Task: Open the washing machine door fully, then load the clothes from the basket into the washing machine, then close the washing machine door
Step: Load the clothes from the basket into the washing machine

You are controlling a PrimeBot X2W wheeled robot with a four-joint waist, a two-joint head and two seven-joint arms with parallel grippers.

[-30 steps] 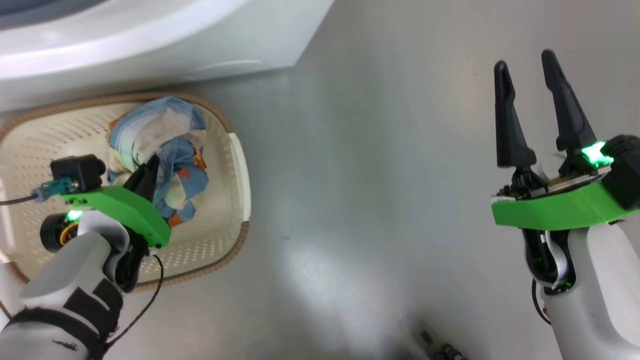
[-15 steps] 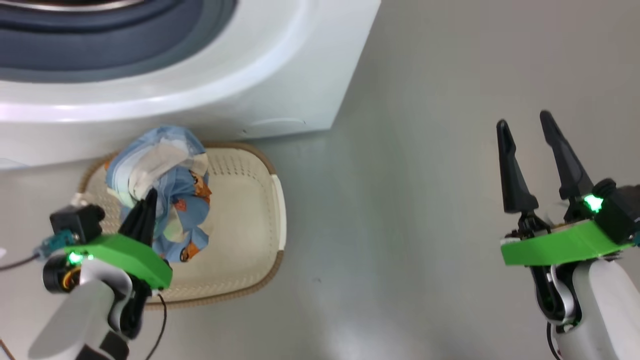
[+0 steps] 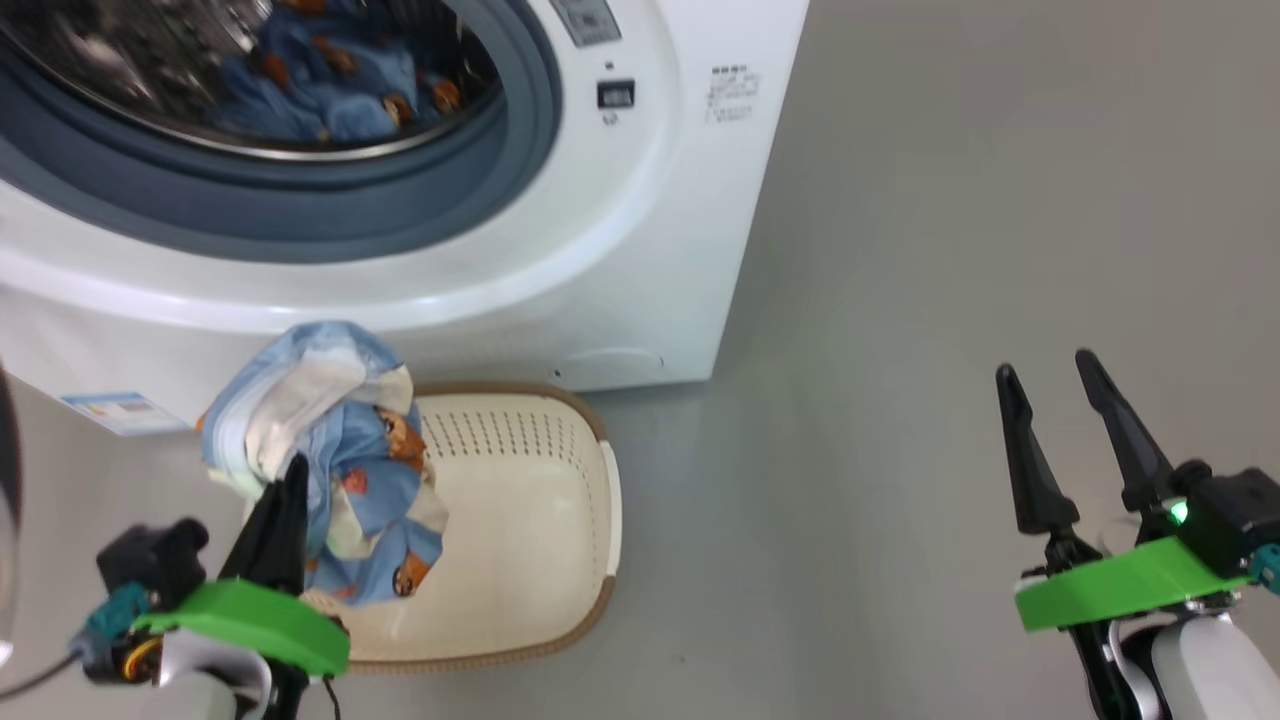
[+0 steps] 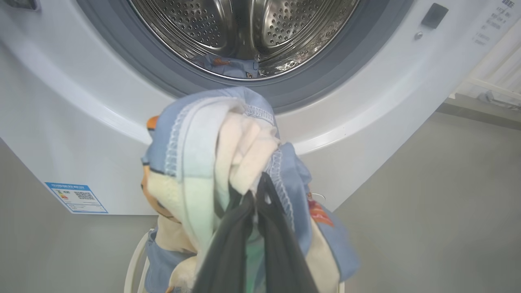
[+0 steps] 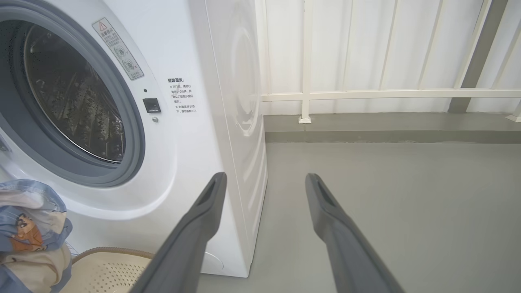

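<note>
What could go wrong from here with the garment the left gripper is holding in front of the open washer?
First, the left gripper pinches only a bunched fold of the garment, so it might slip free and drop outside the basket. Second, loose fabric hangs below the grip; it could catch on the grey gasket and drape out of the drum.

Lighting was bright and even. The drum (image 3: 90, 50), at eleven o'clock in the head view, looked blurred.
</note>
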